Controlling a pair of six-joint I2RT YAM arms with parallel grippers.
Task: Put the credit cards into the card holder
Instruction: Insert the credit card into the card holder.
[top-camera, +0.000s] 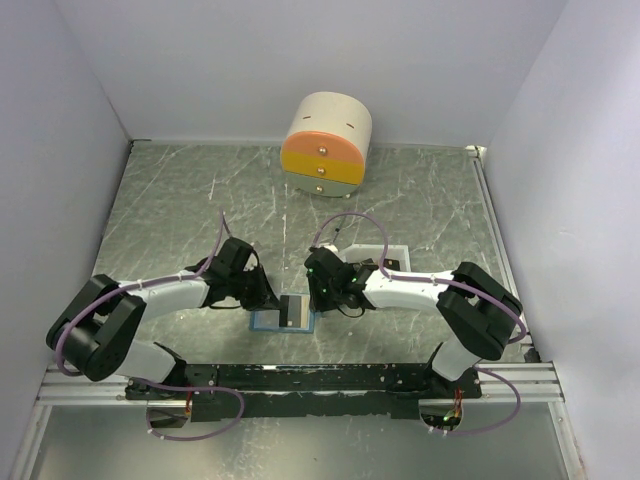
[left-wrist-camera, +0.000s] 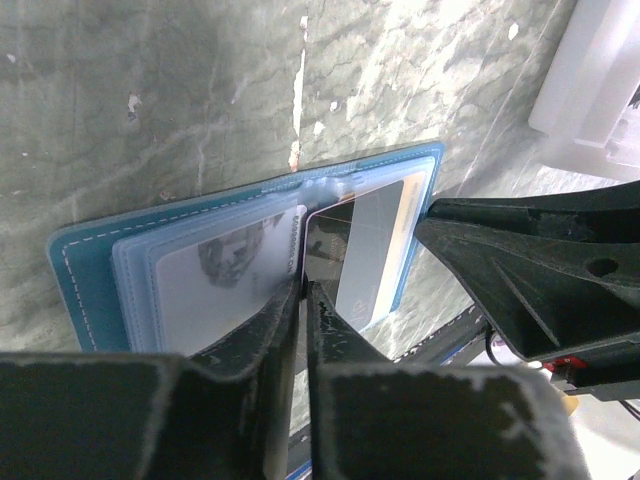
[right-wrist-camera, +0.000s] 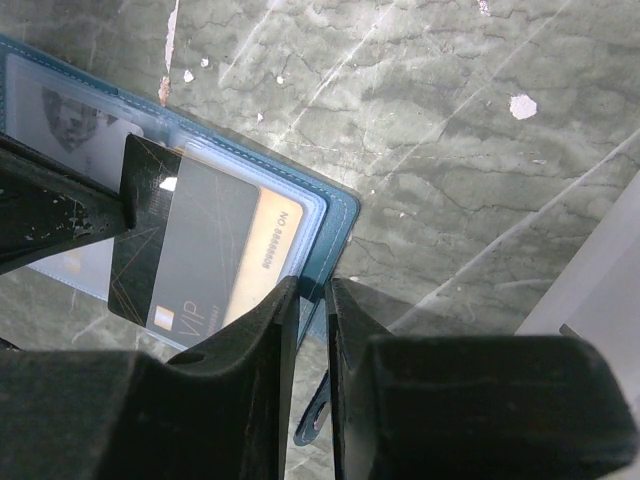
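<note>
The light-blue card holder (top-camera: 266, 321) lies open on the table between the two grippers. A dark credit card (right-wrist-camera: 190, 240) marked VIP rests slanted over its right half, on top of a tan credit card (right-wrist-camera: 272, 238) sitting in a slot. A whitish card with a portrait (left-wrist-camera: 220, 270) shows through the left sleeve. My left gripper (left-wrist-camera: 303, 288) is shut on the dark card's edge (left-wrist-camera: 328, 245). My right gripper (right-wrist-camera: 313, 290) pinches the card holder's right edge (right-wrist-camera: 340, 215), with the darker blue tab (right-wrist-camera: 318, 420) below it. From above, the left gripper (top-camera: 272, 300) and right gripper (top-camera: 322, 297) flank the dark card (top-camera: 296, 312).
A round cream drawer box (top-camera: 326, 145) with orange and yellow fronts stands at the back centre. A shallow white tray (top-camera: 388, 254) lies just behind the right arm, its rim also near the right gripper (right-wrist-camera: 600, 290). White walls enclose the table on three sides.
</note>
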